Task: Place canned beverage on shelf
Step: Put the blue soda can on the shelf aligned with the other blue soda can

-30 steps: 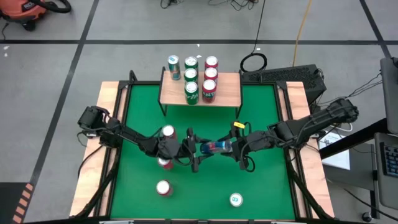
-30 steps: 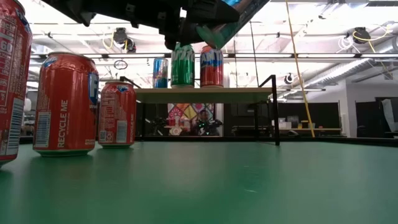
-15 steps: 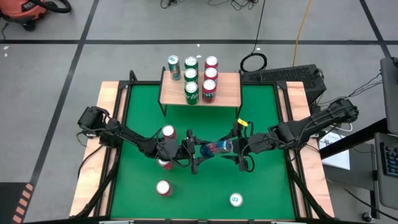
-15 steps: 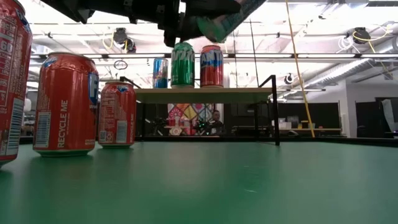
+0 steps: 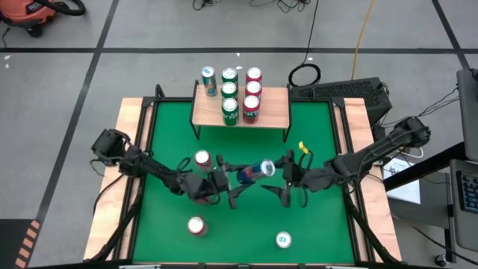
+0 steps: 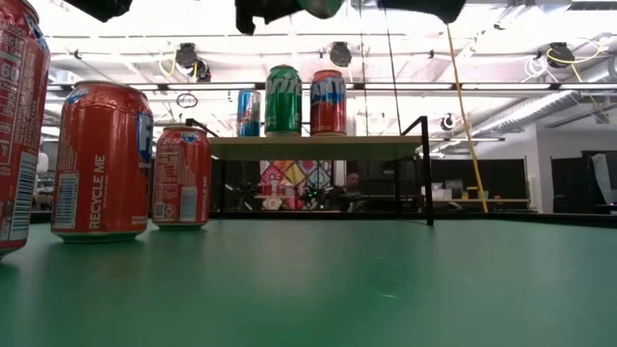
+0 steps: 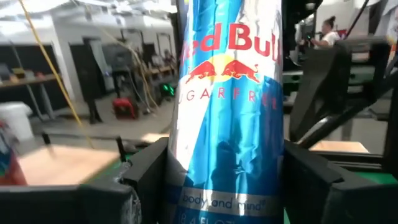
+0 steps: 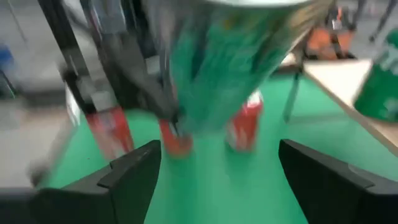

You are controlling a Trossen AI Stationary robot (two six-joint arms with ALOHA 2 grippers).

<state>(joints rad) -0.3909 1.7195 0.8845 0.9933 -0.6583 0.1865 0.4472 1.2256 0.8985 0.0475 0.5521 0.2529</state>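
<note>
The canned beverage (image 5: 256,172), a slim blue and silver can (image 7: 230,106), hangs above the middle of the green table. My left gripper (image 5: 228,181) is shut on it. My right gripper (image 5: 287,181) stands open just to the can's right, with nothing between its fingers (image 8: 134,177). The shelf (image 5: 273,110) stands at the table's far edge, its wooden top (image 6: 318,142) on thin black legs. It carries several upright cans (image 5: 230,110). My left gripper pinches the can's round sides near one end (image 7: 186,186) between its two fingers (image 7: 146,180). The fingers come about level from the table's left. The can reaches past them toward the right and slightly far, lying nearly level, lifted clear of the table.
Red cans stand on the table to the left: one (image 5: 202,158) beside my left arm, one (image 5: 196,226) near the front edge. A silver-topped can (image 5: 284,240) stands front right. In the low view three red cans (image 6: 101,159) stand close on the left.
My right gripper has opened, let go of the can and turned in place. My left gripper keeps the can and has tipped up; the can's free end has swung toward the far edge and risen out of the low view.
</note>
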